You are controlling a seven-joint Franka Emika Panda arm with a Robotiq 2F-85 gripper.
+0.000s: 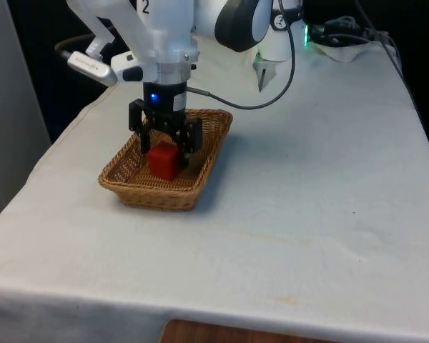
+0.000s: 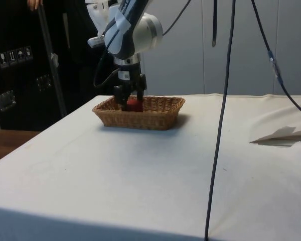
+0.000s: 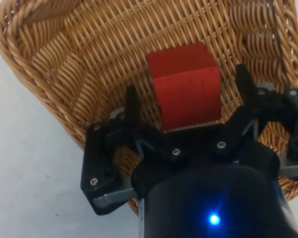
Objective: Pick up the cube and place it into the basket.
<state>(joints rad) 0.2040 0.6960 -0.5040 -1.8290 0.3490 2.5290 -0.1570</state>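
Cube (image 3: 186, 84) rests on the floor of the basket (image 1: 207, 153), directly between the spread fingers of the pincer (image 3: 187, 106); gaps show on both sides, nothing gripped. Retreat path: straight up.

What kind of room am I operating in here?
Most likely a robotics lab: a clothed table as workbench, loose cables hanging across it, dark cabinets alongside. The end effector is over a basket holding a cube.
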